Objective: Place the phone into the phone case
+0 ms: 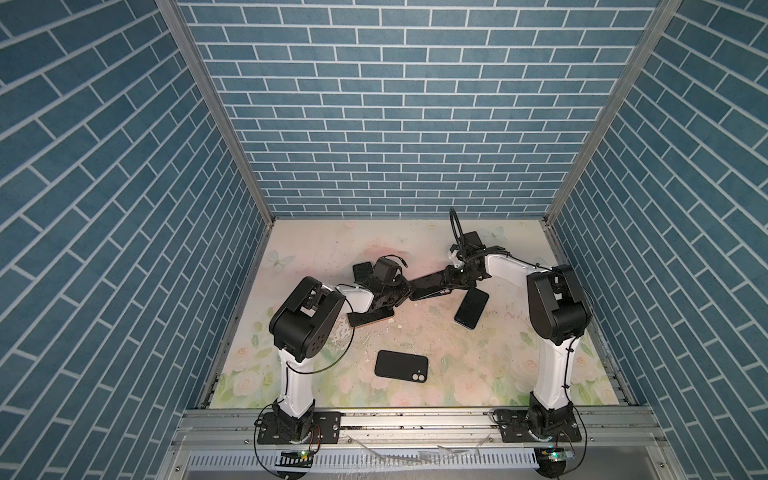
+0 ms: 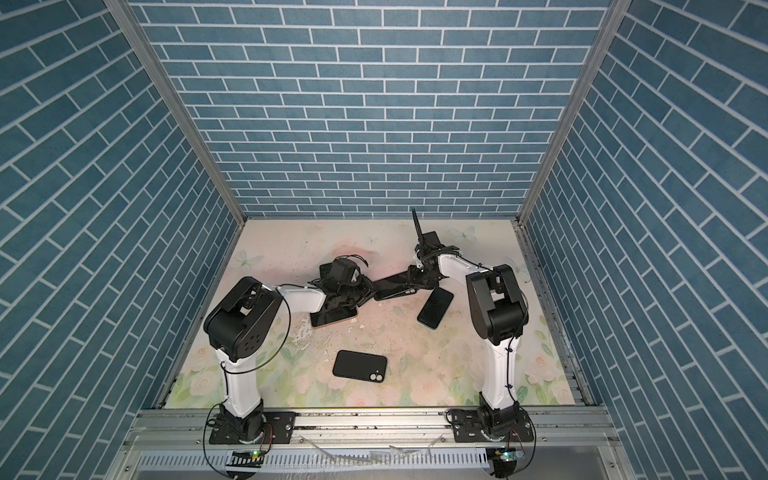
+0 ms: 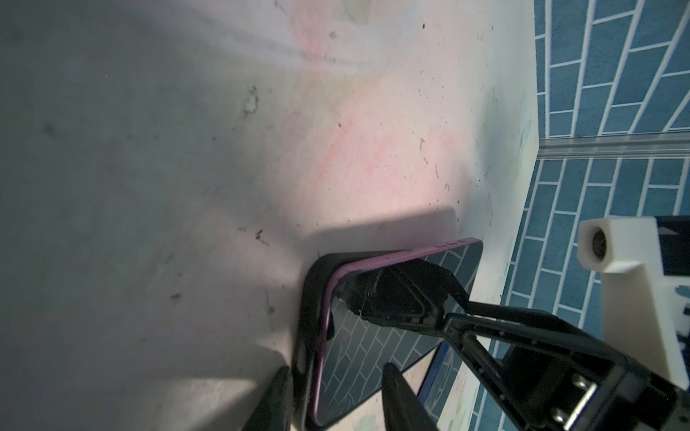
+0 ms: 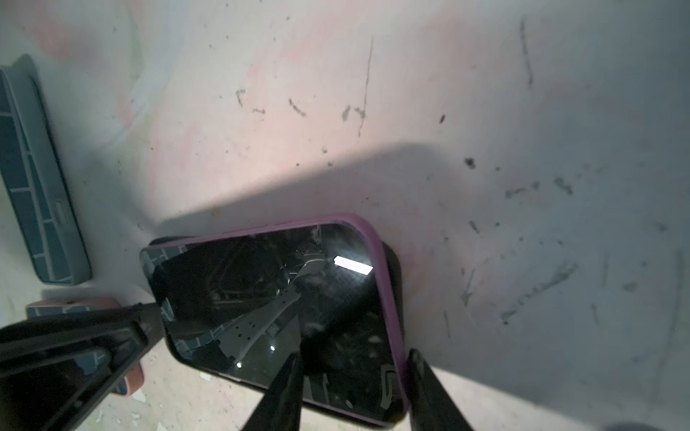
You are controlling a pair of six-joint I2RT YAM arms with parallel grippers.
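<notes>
Nearest, both arms rise from bases bolted to the rail (image 1: 415, 419) along the front edge of the table (image 1: 478, 374). The left arm (image 1: 296, 374) and right arm (image 1: 552, 365) each stand nearly upright to a raised black elbow. From there they fold forward and inward, forearms sloping down so the wrists meet near mid-table. Between the bases a loose black case (image 1: 401, 365) lies flat, its camera cutout toward the right arm, well apart from both grippers. Farther in, an orange-edged phone (image 1: 370, 319) is partly hidden under the left forearm, and a dark phone (image 1: 471, 307) lies flat near the right wrist. Beyond these the purple-edged phone (image 4: 261, 298) is held tilted above the table between the two grippers, screen up. One short end sits in the black phone case (image 3: 308, 306) and the rest is out of it. The left gripper (image 3: 336, 373) pinches that cased corner, one finger outside the case and one over the screen. The right gripper (image 4: 354, 352) reaches leftward with its fingers straddling the purple short edge; whether they clamp it I cannot tell.
</notes>
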